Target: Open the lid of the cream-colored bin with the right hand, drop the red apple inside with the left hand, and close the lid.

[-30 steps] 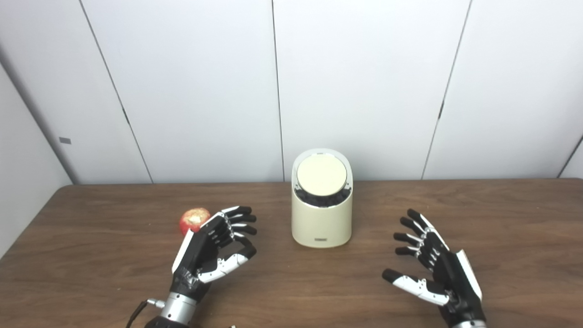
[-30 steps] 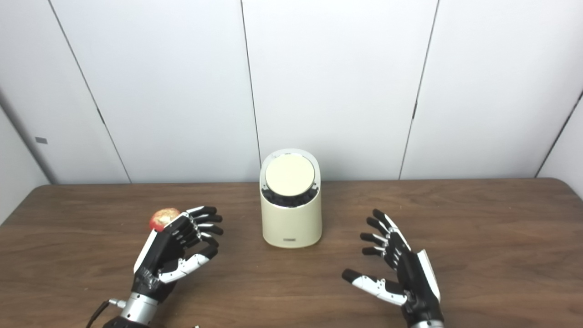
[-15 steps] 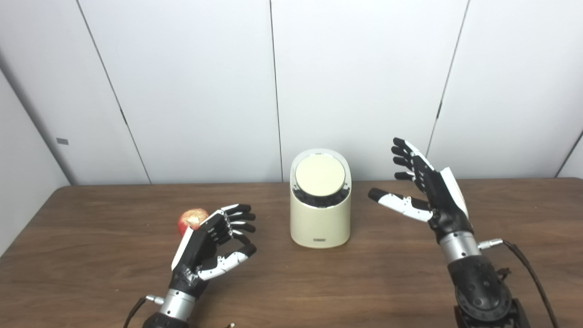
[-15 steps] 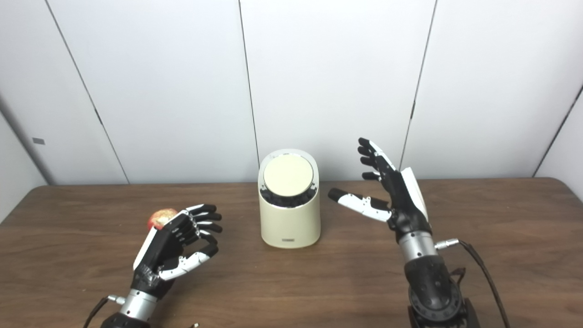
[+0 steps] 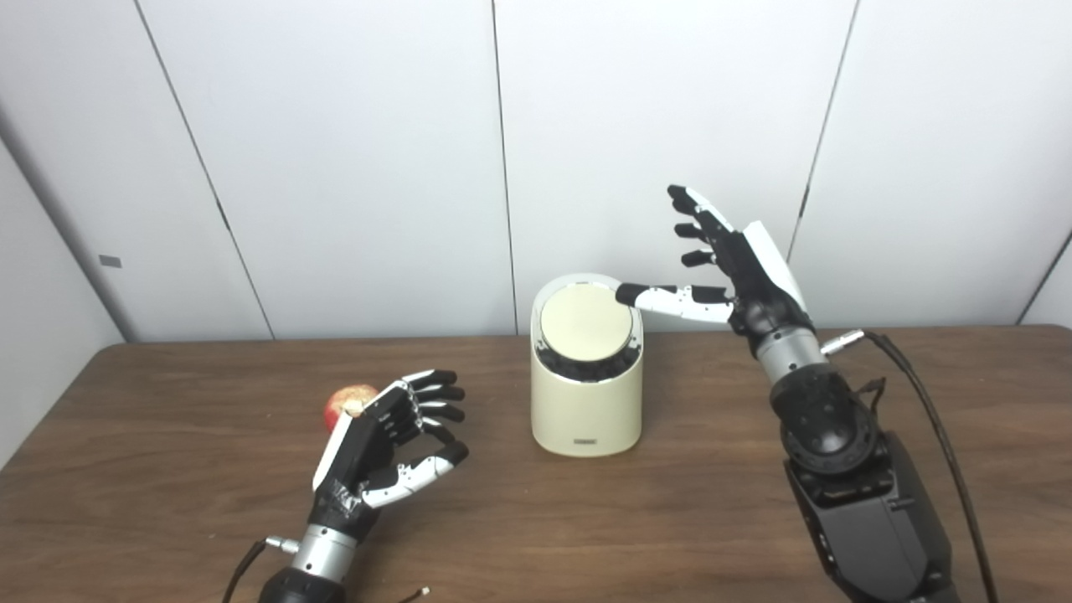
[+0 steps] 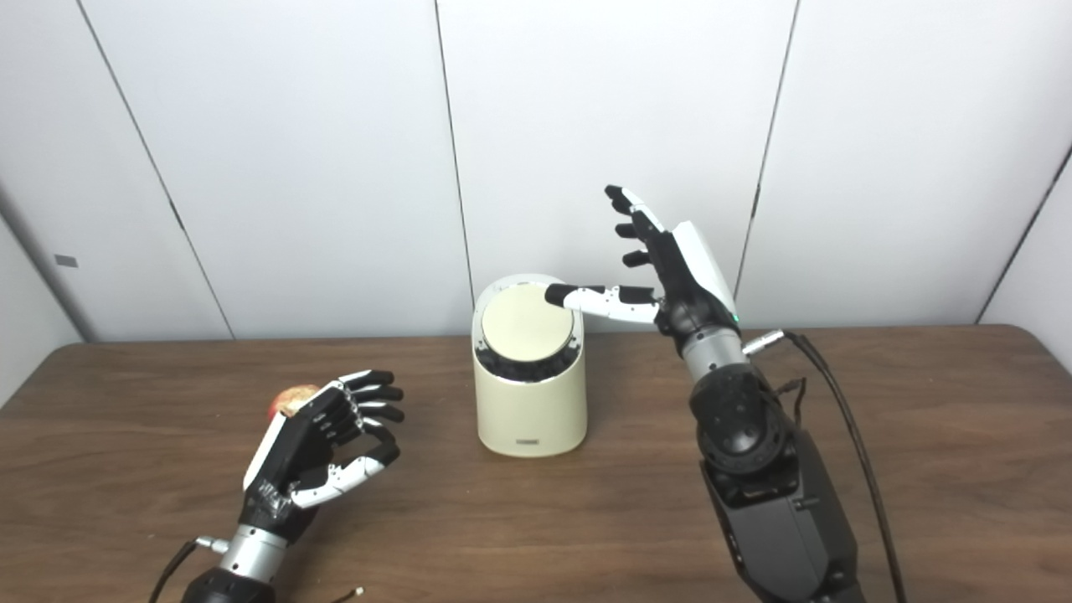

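The cream-colored bin (image 5: 586, 381) stands lid (image 5: 584, 324) closed near the table's (image 5: 754, 519) far edge, the right hand (image 5: 733, 268) spread wide, thumb over the lid's rim. The red apple (image 5: 345, 402) lies toward the left edge, just behind the empty, loosely curled left hand (image 5: 381, 448).

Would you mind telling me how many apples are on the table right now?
1. The red apple sits on the table left of the bin, partly hidden behind the left hand.

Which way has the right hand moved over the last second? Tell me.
Yes: the right hand rose from the table and went left toward the bin, thumb over its lid.
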Controlling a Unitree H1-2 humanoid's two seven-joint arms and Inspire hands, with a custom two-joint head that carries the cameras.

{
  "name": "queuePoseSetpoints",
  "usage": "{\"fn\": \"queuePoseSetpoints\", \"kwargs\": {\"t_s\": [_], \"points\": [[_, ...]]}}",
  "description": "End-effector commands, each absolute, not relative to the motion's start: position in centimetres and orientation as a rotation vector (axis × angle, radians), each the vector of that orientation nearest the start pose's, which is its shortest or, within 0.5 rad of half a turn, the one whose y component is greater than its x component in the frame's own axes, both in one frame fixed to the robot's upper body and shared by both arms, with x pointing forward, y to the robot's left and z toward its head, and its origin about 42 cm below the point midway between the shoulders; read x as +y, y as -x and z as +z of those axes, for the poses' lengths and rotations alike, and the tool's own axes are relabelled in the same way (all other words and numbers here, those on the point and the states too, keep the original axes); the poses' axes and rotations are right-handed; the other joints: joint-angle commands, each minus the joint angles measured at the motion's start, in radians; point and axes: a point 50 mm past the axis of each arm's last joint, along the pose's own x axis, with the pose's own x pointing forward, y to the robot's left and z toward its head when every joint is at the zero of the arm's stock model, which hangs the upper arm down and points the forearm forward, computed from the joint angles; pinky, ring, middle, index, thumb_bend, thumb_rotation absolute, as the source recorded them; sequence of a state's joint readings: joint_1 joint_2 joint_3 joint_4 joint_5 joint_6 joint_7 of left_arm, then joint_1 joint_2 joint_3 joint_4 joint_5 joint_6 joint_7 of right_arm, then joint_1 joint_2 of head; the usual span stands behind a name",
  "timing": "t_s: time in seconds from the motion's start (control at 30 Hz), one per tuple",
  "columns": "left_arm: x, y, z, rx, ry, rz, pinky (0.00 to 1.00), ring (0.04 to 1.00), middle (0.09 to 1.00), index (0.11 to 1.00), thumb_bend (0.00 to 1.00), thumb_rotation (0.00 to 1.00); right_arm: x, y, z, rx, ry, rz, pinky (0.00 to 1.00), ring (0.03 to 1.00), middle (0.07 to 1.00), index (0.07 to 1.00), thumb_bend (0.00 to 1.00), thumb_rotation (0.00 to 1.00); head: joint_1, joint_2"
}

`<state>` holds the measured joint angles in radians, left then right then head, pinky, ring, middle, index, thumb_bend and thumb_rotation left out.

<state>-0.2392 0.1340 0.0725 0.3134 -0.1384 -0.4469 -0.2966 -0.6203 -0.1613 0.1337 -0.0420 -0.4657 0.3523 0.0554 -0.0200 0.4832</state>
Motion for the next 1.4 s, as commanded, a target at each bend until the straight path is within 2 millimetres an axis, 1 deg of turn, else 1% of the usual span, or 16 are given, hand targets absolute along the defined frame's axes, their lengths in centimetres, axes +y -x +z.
{"fn": "queuePoseSetpoints", "kwargs": {"t_s": [0.0,0.07,0.17,0.3,0.37,0.43,0.47,0.53,0.63,0.83,0.97,1.13,1.37], "points": [[24.7,-33.9,8.8,-0.295,-0.006,-0.232,0.51,0.642,0.71,0.762,0.66,0.13,-17.3,-43.8,33.5,-0.407,0.712,0.013,0.67,0.836,0.908,0.921,0.84,0.44,0.003,0.0],[24.7,-34.0,8.8,-0.293,-0.008,-0.235,0.51,0.644,0.712,0.765,0.66,0.14,-16.8,-44.2,33.9,-0.404,0.751,0.012,0.66,0.828,0.904,0.923,0.83,0.45,0.003,-0.001],[24.6,-34.0,8.8,-0.293,-0.017,-0.229,0.51,0.644,0.711,0.762,0.67,0.15,-16.0,-44.6,34.3,-0.401,0.79,0.011,0.65,0.829,0.902,0.916,0.83,0.41,0.005,0.0],[24.4,-34.1,8.9,-0.3,-0.001,-0.227,0.51,0.646,0.709,0.761,0.68,0.15,-15.1,-45.2,34.9,-0.383,0.843,0.017,0.64,0.825,0.901,0.921,0.84,0.4,0.007,0.001],[24.4,-34.1,8.9,-0.302,-0.003,-0.224,0.52,0.646,0.708,0.763,0.68,0.15,-14.7,-45.5,35.1,-0.381,0.865,0.021,0.65,0.832,0.907,0.922,0.84,0.39,0.009,0.002],[24.4,-34.1,9.0,-0.303,-0.007,-0.221,0.51,0.645,0.708,0.763,0.67,0.14,-14.4,-45.7,35.2,-0.378,0.885,0.025,0.7,0.869,0.923,0.927,0.85,0.38,0.01,0.003],[24.4,-34.1,9.0,-0.303,-0.005,-0.219,0.51,0.648,0.71,0.763,0.67,0.14,-14.2,-45.8,35.2,-0.375,0.894,0.024,0.71,0.879,0.929,0.929,0.86,0.38,0.011,0.003],[24.4,-34.2,9.0,-0.305,-0.001,-0.218,0.5,0.648,0.709,0.762,0.67,0.14,-13.9,-46.0,35.2,-0.37,0.907,0.022,0.69,0.865,0.925,0.928,0.88,0.37,0.011,0.003],[24.3,-34.1,9.1,-0.309,-0.003,-0.214,0.5,0.641,0.704,0.758,0.68,0.15,-13.7,-46.2,34.9,-0.367,0.915,0.031,0.67,0.855,0.922,0.927,0.89,0.36,0.013,0.004],[24.2,-33.9,9.2,-0.316,0.01,-0.221,0.5,0.647,0.708,0.759,0.67,0.15,-13.5,-46.5,34.4,-0.357,0.933,0.052,0.72,0.887,0.928,0.936,0.89,0.36,0.018,0.007],[24.2,-33.8,9.3,-0.321,0.014,-0.224,0.5,0.649,0.709,0.759,0.68,0.16,-13.5,-46.6,33.8,-0.356,0.941,0.051,0.71,0.877,0.918,0.93,0.89,0.34,0.021,0.012],[24.1,-33.7,9.5,-0.329,0.008,-0.223,0.5,0.647,0.708,0.757,0.68,0.17,-13.6,-46.8,33.1,-0.367,0.946,0.051,0.69,0.847,0.885,0.907,0.93,0.31,0.021,0.016],[24.0,-33.4,9.7,-0.336,0.006,-0.224,0.51,0.65,0.706,0.756,0.68,0.17,-13.5,-46.9,32.0,-0.357,0.975,0.082,0.7,0.856,0.891,0.913,0.94,0.3,0.026,0.027]]}}
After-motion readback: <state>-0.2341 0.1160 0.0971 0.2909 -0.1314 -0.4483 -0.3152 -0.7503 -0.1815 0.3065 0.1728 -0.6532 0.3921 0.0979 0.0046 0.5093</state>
